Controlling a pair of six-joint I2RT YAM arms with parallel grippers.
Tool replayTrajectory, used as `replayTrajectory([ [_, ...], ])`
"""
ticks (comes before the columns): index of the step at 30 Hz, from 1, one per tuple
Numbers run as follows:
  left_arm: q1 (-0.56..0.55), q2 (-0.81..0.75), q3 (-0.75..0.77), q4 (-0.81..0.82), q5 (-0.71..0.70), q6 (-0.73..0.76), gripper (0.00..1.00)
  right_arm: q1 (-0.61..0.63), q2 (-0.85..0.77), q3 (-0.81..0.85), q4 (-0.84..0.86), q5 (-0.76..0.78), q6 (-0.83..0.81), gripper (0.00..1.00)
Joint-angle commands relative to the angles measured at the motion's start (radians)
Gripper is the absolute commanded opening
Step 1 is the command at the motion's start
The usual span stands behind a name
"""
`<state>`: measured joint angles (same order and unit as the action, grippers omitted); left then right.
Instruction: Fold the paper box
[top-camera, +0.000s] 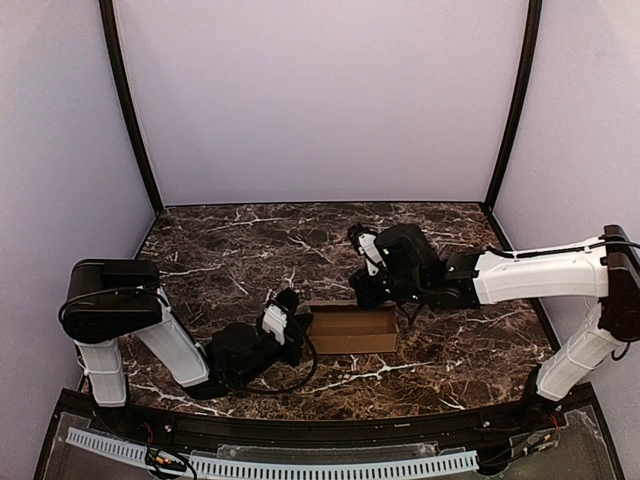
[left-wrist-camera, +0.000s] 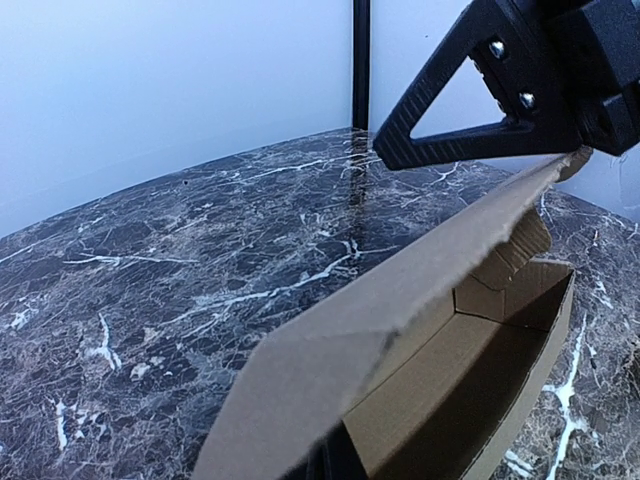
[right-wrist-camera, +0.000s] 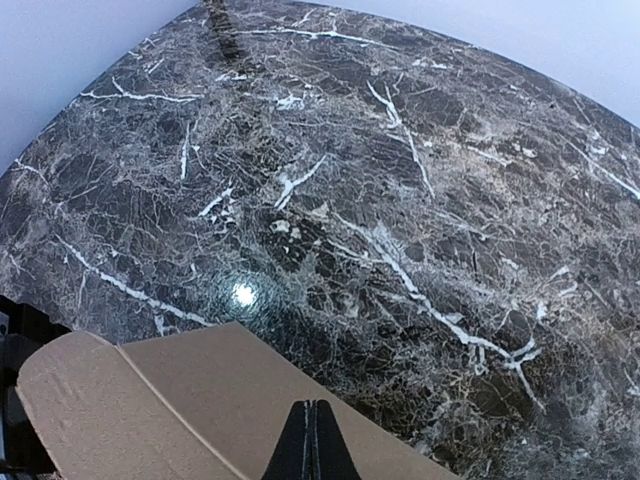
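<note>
Box (top-camera: 352, 330): middle of table (top-camera: 220, 250), top open, long flap (left-wrist-camera: 400, 290) raised (half folded).
Left gripper (top-camera: 288, 318): at box's left end, fingers hidden, grip unclear.
Right gripper (right-wrist-camera: 312, 435): fingers (right-wrist-camera: 296, 456) clenched together, tips against flap.

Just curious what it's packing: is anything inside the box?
Nothing shows in the box but bare cardboard walls and floor. Its raised flap hides part of the inside.

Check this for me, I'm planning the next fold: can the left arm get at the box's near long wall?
Probably yes. The left claw sits at the left end of the paper box, with the near wall bare beside it; the right claw is at the far flap, out of the way.
</note>
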<state>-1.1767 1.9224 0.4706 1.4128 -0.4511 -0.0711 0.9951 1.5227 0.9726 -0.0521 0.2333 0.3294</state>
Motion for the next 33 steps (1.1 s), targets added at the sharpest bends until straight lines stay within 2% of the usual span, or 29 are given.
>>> replayTrajectory([
  [1, -0.009, 0.035, -0.013, -0.16, 0.032, -0.014, 0.03, 0.015, 0.013, -0.042, 0.027, -0.02, 0.058, 0.0],
  [7, -0.009, 0.023, -0.013, -0.181, 0.054, -0.03, 0.1, 0.038, 0.011, -0.081, 0.04, -0.01, 0.103, 0.0],
  [11, -0.009, 0.006, -0.019, -0.19, 0.076, -0.053, 0.27, 0.05, 0.008, -0.094, 0.043, 0.001, 0.121, 0.0],
  [13, -0.01, -0.007, -0.023, -0.201, 0.081, -0.062, 0.3, 0.056, 0.006, -0.099, 0.044, 0.012, 0.13, 0.0],
  [22, -0.013, -0.067, -0.048, -0.221, 0.081, -0.07, 0.39, 0.092, -0.005, -0.12, 0.042, 0.059, 0.164, 0.0],
  [33, -0.012, -0.156, -0.054, -0.292, 0.127, -0.099, 0.46, 0.139, 0.077, -0.153, 0.08, 0.181, 0.22, 0.0],
])
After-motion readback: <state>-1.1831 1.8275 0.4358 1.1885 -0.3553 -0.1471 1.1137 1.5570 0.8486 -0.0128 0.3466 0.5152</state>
